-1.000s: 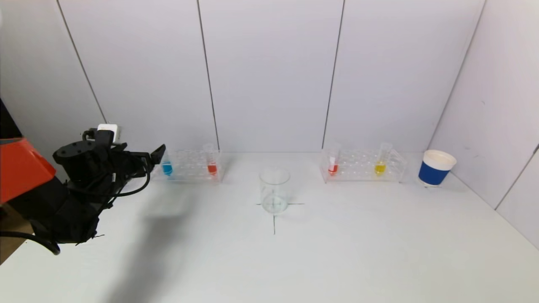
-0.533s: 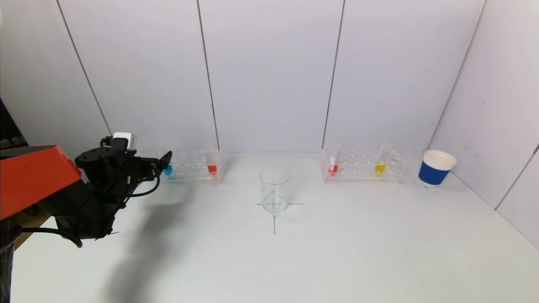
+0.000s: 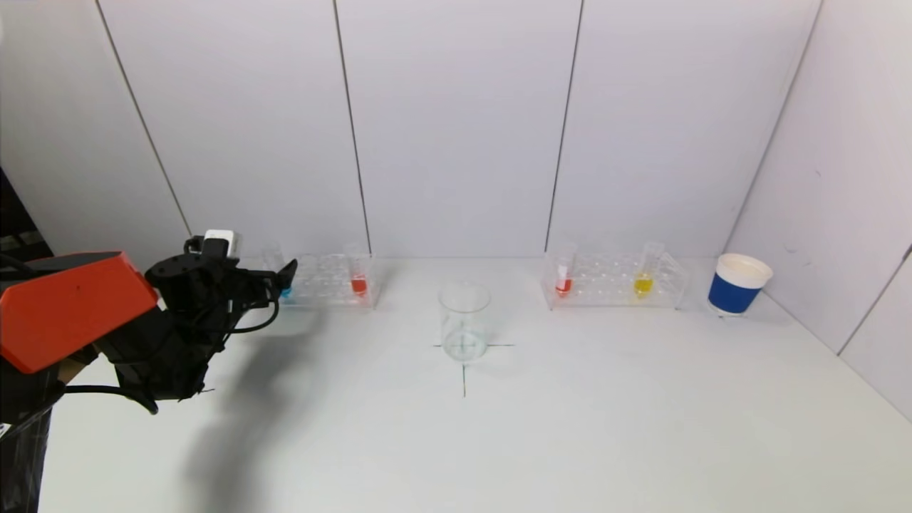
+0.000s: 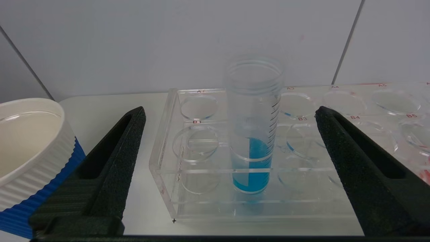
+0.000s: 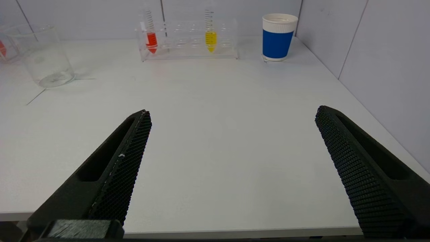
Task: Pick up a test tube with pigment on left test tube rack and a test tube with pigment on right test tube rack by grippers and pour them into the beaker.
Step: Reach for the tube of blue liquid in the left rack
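A: Blue tube (image 4: 252, 134) is standing upright in the left rack (image 4: 168, 161), near that rack's left end, at the table's (image 3: 456, 442) far left edge. How is it going to handle?

B: I'm judging it light, stiff and smooth, so likely slippery, and its mouth is standing uncapped. It is holding liquid only in its lower part, so I'm thinking a hold on the clear wall above the rack's top plate, kept upright, is suiting it best.

A: And the left gripper (image 4: 231, 116)?

B: It is hovering level with the tube, jaws spread as wide as they go and holding nothing. The tube is sitting between the two fingers (image 4: 114, 161), roughly centred, touching neither.

A: What is lying further right?

B: Beaker (image 3: 464, 322) is standing mid-table, with the right rack (image 3: 614, 281) beyond it, carrying a red tube (image 3: 563, 274) and a yellow tube (image 3: 645, 274). The right gripper (image 5: 231, 116) is waiting over the near edge, wide open and empty, well apart from that rack.
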Robot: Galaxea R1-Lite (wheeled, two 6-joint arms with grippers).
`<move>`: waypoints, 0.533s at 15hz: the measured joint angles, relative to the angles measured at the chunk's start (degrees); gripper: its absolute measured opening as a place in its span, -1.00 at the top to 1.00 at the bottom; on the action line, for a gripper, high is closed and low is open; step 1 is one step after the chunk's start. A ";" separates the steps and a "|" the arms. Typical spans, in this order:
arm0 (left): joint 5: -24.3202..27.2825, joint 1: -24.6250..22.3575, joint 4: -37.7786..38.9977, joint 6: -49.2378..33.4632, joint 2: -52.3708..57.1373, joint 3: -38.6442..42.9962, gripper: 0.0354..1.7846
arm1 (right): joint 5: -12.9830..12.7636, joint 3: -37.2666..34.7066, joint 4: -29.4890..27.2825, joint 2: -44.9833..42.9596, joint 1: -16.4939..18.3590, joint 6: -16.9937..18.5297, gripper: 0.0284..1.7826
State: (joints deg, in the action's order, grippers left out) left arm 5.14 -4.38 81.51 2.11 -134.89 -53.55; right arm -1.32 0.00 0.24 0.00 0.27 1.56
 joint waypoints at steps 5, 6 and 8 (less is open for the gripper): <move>0.37 0.06 -0.26 0.32 -0.94 -0.91 -0.98 | 0.00 0.00 0.00 0.00 0.00 0.01 -0.99; 0.37 0.05 -0.23 0.34 -1.05 -1.07 -0.98 | 0.00 0.00 0.00 0.00 0.00 0.01 -0.99; 0.37 0.02 -0.26 0.34 -1.16 -1.32 -0.98 | 0.00 0.00 0.00 0.00 0.00 0.00 -0.99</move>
State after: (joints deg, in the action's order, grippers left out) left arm 5.51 -4.35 81.25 2.45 -136.05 -54.87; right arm -1.32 0.00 0.24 0.00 0.27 1.56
